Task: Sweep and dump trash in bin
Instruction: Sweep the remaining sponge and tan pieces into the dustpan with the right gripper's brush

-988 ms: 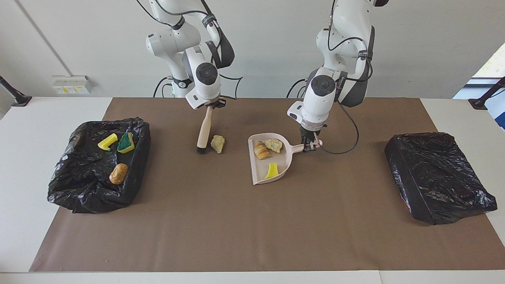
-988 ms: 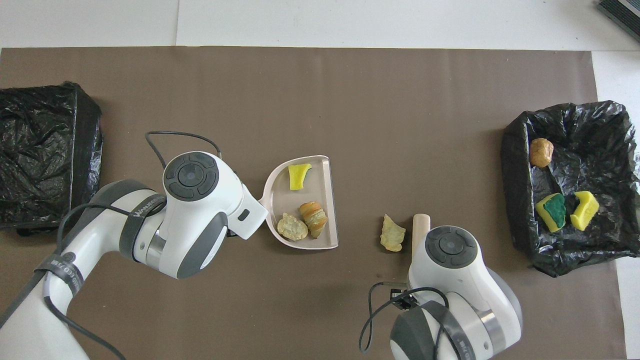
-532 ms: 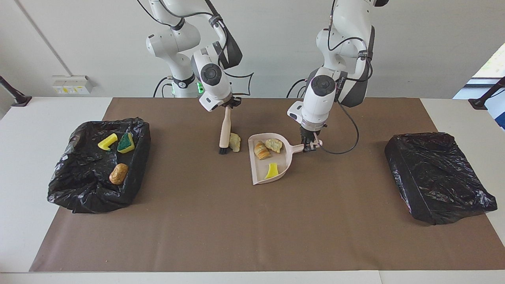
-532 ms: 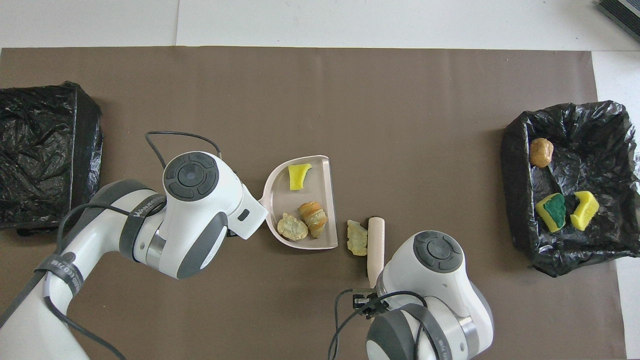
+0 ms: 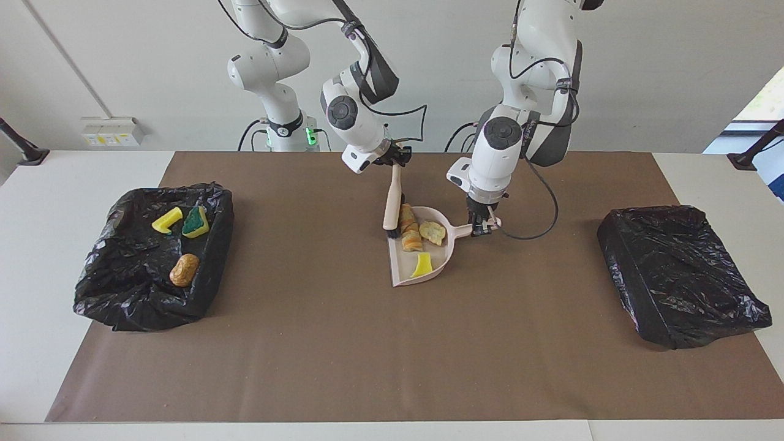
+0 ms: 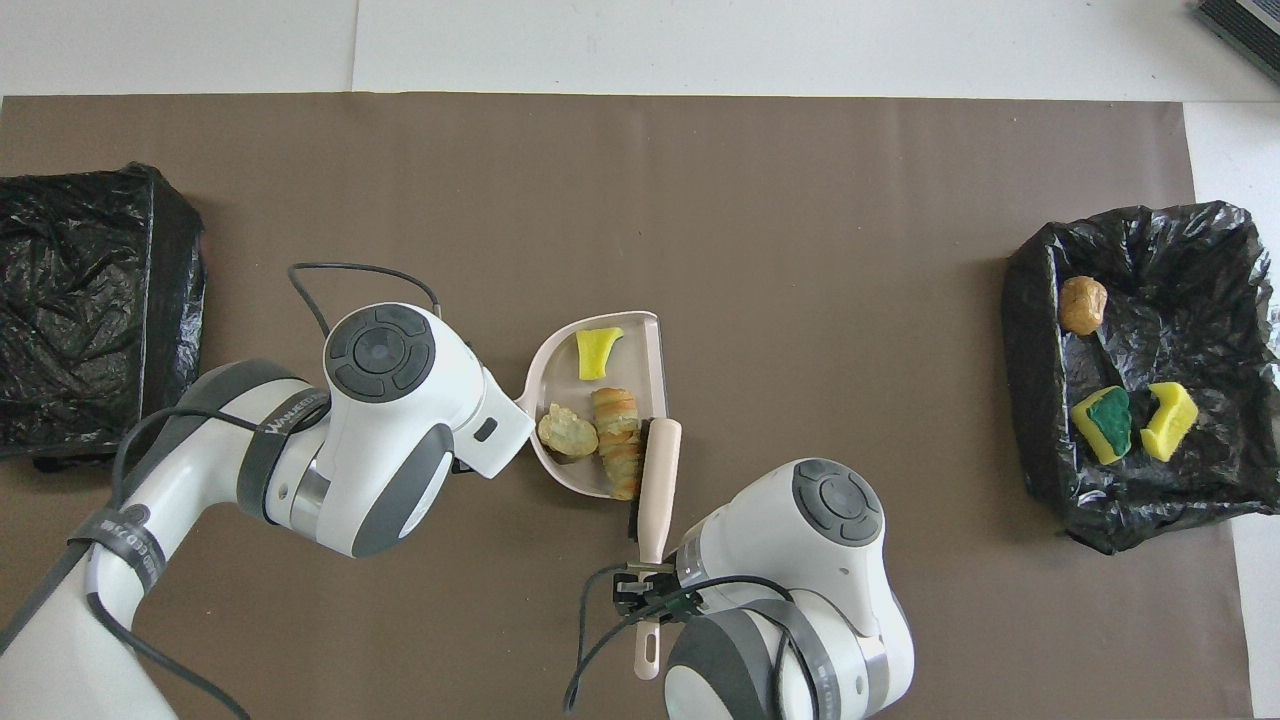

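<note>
The beige dustpan (image 5: 438, 259) (image 6: 558, 375) lies mid-table. It holds trash: a yellow sponge piece (image 5: 421, 264) (image 6: 597, 352), orange-brown lumps (image 5: 408, 231) (image 6: 617, 440) and a pale chunk (image 5: 433, 231) (image 6: 567, 435). My left gripper (image 5: 484, 225) is shut on the pan's handle; the arm hides it in the overhead view. My right gripper (image 5: 395, 164) (image 6: 645, 585) is shut on the beige brush (image 5: 392, 199) (image 6: 658, 490), whose bristles sit at the pan's mouth against the lumps. The bin (image 5: 98, 288) (image 6: 1030, 300), lined in black, stands at the right arm's end with three scraps inside.
A second box wrapped in black plastic (image 5: 680, 275) (image 6: 90, 300) sits at the left arm's end of the table. A brown mat (image 5: 367, 355) covers the work area. The left arm's cable (image 5: 539, 226) loops beside the dustpan handle.
My right gripper swept the brush toward the dustpan, pushing the loose pale scrap into it. The pale chunk in the pan shifted a little toward the handle. The left arm stayed still.
</note>
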`<state>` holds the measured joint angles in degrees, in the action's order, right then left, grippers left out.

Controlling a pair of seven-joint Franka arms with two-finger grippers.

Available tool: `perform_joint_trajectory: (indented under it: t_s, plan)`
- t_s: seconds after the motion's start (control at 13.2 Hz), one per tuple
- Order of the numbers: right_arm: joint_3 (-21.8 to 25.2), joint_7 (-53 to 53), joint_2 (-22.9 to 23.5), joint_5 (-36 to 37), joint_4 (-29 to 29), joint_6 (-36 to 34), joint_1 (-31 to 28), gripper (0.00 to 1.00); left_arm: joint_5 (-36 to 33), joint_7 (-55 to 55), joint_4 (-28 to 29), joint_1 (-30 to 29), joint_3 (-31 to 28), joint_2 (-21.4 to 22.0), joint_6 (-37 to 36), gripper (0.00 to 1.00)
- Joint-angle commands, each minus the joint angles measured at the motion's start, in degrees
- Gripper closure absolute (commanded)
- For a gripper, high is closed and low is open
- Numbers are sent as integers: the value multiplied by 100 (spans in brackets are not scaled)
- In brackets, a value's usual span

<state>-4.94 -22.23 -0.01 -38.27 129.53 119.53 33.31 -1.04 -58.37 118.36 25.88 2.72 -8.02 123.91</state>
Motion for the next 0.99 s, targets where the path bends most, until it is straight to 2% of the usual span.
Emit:
perform_joint_trajectory:
  t_s: [0.0, 0.23, 0.38, 0.53, 0.76, 0.91]
  plan:
    - [2, 16, 160, 116, -489, -525, -35, 100, -98, 133, 258, 23, -35, 160, 195, 100]
    - [-16, -18, 107, 872, -499, -764, -9, 100, -98, 133, 258, 14, -43, 152, 204, 100]
    - [-24, -341, 72, 1293, -656, -1141, 8, 100, -98, 124, 249, 5, -43, 151, 204, 100]
    - [-24, -869, -199, 1864, -885, -1694, -9, 100, -98, 124, 223, -4, -43, 134, 204, 100]
    - [11, -1273, -595, 2209, -807, -2100, -79, 100, -98, 115, 162, -109, -43, 108, 195, 100]
    - [-24, -1599, -841, 2219, -501, -1996, -36, 100, -334, 89, 109, -214, -43, 90, 186, 100]
